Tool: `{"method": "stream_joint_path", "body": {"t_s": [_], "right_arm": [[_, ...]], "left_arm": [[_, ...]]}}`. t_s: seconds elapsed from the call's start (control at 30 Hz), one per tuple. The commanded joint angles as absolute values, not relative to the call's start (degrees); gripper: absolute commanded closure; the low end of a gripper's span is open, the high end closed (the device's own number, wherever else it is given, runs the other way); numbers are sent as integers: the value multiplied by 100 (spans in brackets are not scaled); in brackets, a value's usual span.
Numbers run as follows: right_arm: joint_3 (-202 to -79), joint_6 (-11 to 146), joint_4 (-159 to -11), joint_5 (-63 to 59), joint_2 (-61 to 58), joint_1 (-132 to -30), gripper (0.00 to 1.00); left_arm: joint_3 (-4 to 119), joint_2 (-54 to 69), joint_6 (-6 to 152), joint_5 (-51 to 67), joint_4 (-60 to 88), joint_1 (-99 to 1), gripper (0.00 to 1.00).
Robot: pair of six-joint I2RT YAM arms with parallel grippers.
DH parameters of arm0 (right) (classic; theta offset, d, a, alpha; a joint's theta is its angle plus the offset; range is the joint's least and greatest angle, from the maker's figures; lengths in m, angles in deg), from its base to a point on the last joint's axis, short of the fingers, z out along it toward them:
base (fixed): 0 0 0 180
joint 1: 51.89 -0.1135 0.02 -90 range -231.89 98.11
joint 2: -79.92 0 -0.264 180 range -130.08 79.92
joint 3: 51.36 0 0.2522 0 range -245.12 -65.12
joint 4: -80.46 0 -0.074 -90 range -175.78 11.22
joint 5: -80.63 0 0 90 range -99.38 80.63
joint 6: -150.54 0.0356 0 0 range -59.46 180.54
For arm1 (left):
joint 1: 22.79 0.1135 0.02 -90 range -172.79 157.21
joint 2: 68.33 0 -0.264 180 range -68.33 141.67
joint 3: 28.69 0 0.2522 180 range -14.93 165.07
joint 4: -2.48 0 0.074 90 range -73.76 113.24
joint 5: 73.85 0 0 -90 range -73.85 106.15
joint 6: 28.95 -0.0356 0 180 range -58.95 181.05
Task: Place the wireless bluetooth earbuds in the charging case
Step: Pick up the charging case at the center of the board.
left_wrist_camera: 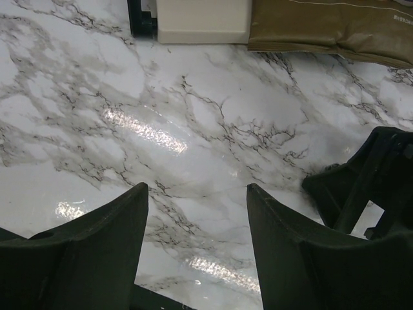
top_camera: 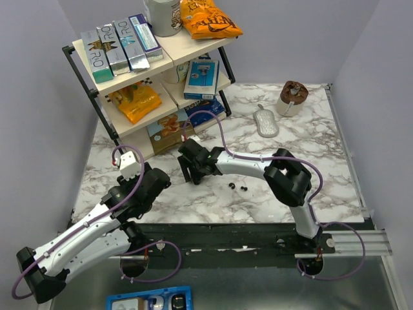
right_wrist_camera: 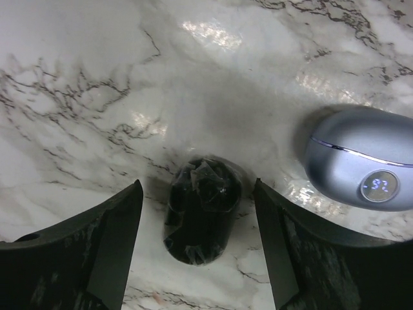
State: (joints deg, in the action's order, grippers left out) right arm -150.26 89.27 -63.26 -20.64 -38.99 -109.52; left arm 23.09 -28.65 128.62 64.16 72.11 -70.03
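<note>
The jaws of the right gripper [right_wrist_camera: 197,186] are being held apart around a small black object [right_wrist_camera: 201,213] just beside the charging case [right_wrist_camera: 361,165], and those of the left gripper [left_wrist_camera: 197,190] over the marble table [left_wrist_camera: 193,97].

Grey-blue charging case [right_wrist_camera: 352,161], display lit — two black earbuds [top_camera: 231,186] loose on marble.

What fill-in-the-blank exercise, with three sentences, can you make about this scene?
In the right wrist view, the charging case lies to the ____ of a black object.
____ black earbuds lie loose on the marble table in the top view.
The right gripper's jaws stand ____, the black object between them.
Missing words: right, two, open.
</note>
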Motion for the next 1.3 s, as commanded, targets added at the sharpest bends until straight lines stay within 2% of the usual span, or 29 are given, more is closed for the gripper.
{"method": "stream_joint_path", "body": {"t_s": [0.0, 0.1, 0.2, 0.23, 0.33, 0.43, 0.57, 0.8, 0.9, 1.03, 1.1, 1.13, 1.17, 1.23, 1.27], "right_arm": [[-15011, 9033, -6021, -2265, -4040, -10911, 22], [-14950, 9025, -5995, -2230, -4092, -10911, 25], [-14809, 9033, -6003, -2159, -4058, -10919, 37], [-14731, 9042, -6090, -2124, -4023, -10911, 47], [-14379, 9042, -6248, -1993, -3689, -10893, 63], [-13493, 8964, -7105, -1423, -2838, -10727, 68], [-12051, 9085, -8725, 883, -1590, -10182, 70], [-10749, 9867, -10816, 3232, -551, -9540, 73], [-10345, 10657, -12204, 4209, -358, -9320, 74], [-9958, 12097, -15090, 5134, -418, -9092, 74], [-9844, 13187, -16175, 5354, -611, -9030, 74], [-9808, 13599, -17329, 5416, -725, -8969, 74], [-9808, 14500, -17941, 5434, -857, -8951, 74], [-9852, 14816, -18202, 5452, -990, -8898, 74], [-9834, 14747, -18202, 5443, -912, -8898, 75]], "left_arm": [[2260, -2834, 12943, 6405, 7143, -6972, 30], [2225, -2808, 12934, 6388, 7099, -6972, 30], [2207, -2755, 12952, 6361, 7082, -6972, 30], [2198, -2738, 12952, 6344, 7073, -6972, 30], [2198, -2702, 12926, 6300, 7012, -6972, 30], [2207, -2658, 12838, 6256, 6871, -6972, 30], [2260, -2544, 12645, 6160, 6590, -6972, 30], [1857, -2543, 11828, 5422, 5299, -6972, 30], [1645, -2771, 11196, 4694, 4386, -6964, 30], [1487, -3255, 10694, 3937, 3367, -6964, 28], [1303, -3710, 10396, 3629, 2997, -6964, 24], [1206, -3878, 10238, 3506, 2525, -6964, 22], [1101, -4045, 10080, 3305, 2242, -6964, 16], [811, -4424, 9543, 2559, 1462, -6964, 2], [766, -4486, 9429, 2408, 1335, -6964, 1]]}}
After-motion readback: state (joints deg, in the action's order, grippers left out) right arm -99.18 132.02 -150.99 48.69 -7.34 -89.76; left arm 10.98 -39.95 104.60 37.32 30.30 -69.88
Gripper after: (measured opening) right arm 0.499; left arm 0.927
